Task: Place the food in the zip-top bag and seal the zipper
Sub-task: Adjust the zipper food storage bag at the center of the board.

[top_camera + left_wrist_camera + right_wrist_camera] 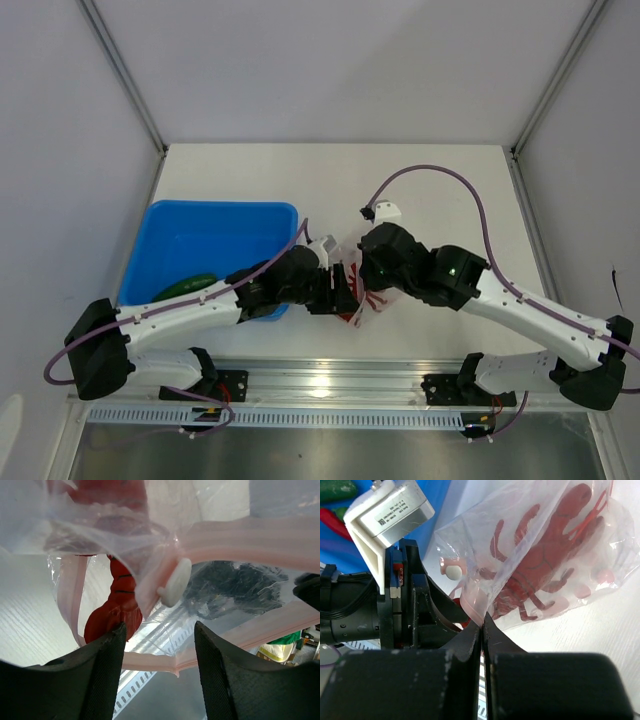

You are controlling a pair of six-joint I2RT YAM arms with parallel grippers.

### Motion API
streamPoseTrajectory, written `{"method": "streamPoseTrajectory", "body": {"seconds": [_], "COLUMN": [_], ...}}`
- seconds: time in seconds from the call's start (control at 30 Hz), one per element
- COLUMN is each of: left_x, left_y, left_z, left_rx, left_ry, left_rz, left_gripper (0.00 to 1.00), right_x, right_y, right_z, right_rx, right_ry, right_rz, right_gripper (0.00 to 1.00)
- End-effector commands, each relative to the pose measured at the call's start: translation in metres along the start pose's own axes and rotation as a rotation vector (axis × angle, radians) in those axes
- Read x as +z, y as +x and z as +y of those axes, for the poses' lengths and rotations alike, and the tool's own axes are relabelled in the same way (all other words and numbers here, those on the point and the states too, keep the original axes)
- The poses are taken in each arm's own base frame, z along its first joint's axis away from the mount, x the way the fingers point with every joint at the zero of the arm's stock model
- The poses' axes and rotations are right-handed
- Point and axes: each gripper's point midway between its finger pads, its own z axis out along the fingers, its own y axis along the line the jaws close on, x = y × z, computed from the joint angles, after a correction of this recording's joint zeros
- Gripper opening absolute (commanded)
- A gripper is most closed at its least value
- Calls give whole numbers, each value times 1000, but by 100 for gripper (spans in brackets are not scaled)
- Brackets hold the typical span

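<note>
The zip-top bag point(372, 297) hangs between both grippers at the table's front centre. In the right wrist view the bag point(560, 540) holds a red toy piece with legs point(545, 555). My right gripper point(482, 622) is shut on the bag's pink zipper point(472, 602). My left gripper point(160, 630) is open, and a corner of the zipper point(260, 535) and its white slider point(175, 582) lie just beyond its fingers. A long green piece point(185, 286) lies in the blue tray point(215, 215). The yellow-orange fruit is out of view.
The blue tray stands at the left, close to my left arm. In the right wrist view a green piece point(335, 489) and a red chili point(332, 522) lie in it. A metal rail point(320, 380) runs along the near table edge.
</note>
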Motion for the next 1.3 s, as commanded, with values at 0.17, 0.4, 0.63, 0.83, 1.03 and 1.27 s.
{"method": "streamPoseTrajectory", "body": {"seconds": [0.17,0.4,0.63,0.83,1.03,1.27], "left_x": [-3,-14,-15,-9,-12,-19], "left_y": [2,1,8,5,-3,-23], "left_z": [16,20,28,24,12,-20], "left_rx": [63,89,82,85,111,218], "left_ry": [-43,-75,-108,-96,-67,97], "left_rz": [-46,-94,-86,-87,-112,-223], "left_gripper": [63,61,58,58,51,39], "right_x": [-2,-5,-3,-3,-2,-2], "right_y": [-8,-5,-5,-5,-3,-2], "right_z": [3,1,5,8,8,11], "right_rx": [4,13,11,5,0,-8], "right_ry": [-21,-24,-34,-39,-39,-49], "right_rz": [-62,-64,-62,-62,-56,-52], "right_gripper": [0,0,0,0,0,0]}}
